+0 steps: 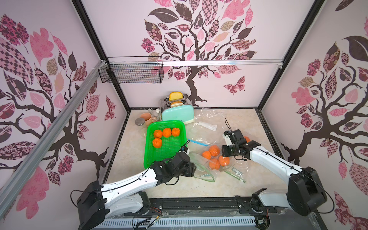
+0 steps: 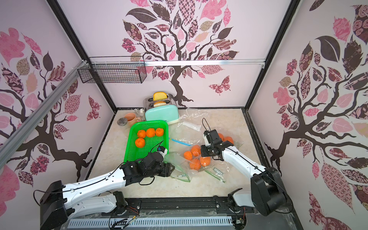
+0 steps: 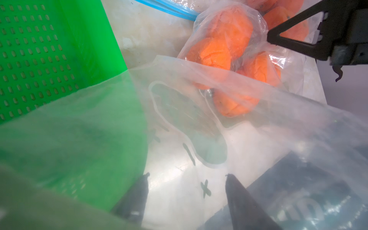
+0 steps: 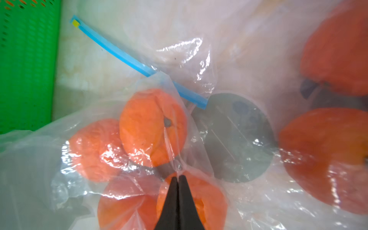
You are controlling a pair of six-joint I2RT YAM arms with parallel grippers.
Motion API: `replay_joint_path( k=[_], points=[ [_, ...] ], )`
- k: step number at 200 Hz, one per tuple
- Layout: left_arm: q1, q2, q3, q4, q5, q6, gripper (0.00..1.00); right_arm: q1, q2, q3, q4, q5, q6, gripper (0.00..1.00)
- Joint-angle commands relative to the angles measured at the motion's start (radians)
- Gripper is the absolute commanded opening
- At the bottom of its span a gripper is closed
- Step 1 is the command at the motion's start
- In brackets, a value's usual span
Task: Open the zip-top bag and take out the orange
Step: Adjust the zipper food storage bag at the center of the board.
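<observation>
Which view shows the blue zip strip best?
The right wrist view: the blue zip strip lies close, sharp and almost whole. In both top views it is a thin sliver; the left wrist view catches only a piece at the frame edge.

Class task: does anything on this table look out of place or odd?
Yes. The mouth end of the bag of oranges covers the open left claw, whose fingers show only through its film. Another crumpled bag lies loose beside the toaster. The right claw is shut on the film of the bag of oranges.

Green basket (image 1: 169, 148) and orange-filled bag (image 1: 214, 157) crowd the middle; front tabletop (image 1: 189, 189) lies open.
</observation>
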Motion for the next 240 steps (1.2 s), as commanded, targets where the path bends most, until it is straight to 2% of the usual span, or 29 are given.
replay_joint_path(
  k=[1,41,53,86,113,146,179,205,226,240],
  points=[
    [0.005,-0.024,0.02,-0.012,-0.001,0.017,0.65,-0.001,-0.093,-0.003,-0.006,0.057,0.015,0.0],
    [0.005,0.014,0.021,0.019,0.023,0.016,0.66,-0.001,-0.253,-0.001,-0.03,0.186,0.018,0.0],
    [0.005,0.027,0.023,0.025,0.028,0.018,0.66,-0.002,-0.285,-0.014,-0.02,0.188,0.007,0.0],
    [0.005,0.061,0.035,0.045,0.047,0.026,0.66,-0.002,-0.283,-0.036,-0.024,0.243,0.018,0.0],
    [0.004,0.085,0.053,0.051,0.102,0.053,0.65,-0.002,-0.27,-0.068,-0.005,0.222,0.025,0.0],
    [-0.02,0.07,0.048,0.079,0.234,0.109,0.52,-0.003,-0.249,-0.064,0.0,0.222,0.03,0.0],
    [-0.118,0.053,0.02,0.033,0.348,0.168,0.4,-0.002,-0.246,-0.064,0.001,0.22,0.032,0.0],
    [-0.188,0.034,-0.071,0.112,0.447,0.147,0.3,-0.002,-0.245,-0.067,0.005,0.22,0.033,0.0],
    [-0.228,0.03,-0.118,0.144,0.451,0.138,0.25,-0.001,-0.242,-0.063,0.006,0.218,0.032,0.0],
    [-0.229,0.049,-0.133,0.154,0.4,0.123,0.23,-0.001,-0.242,-0.063,0.007,0.216,0.032,0.0]
  ],
)
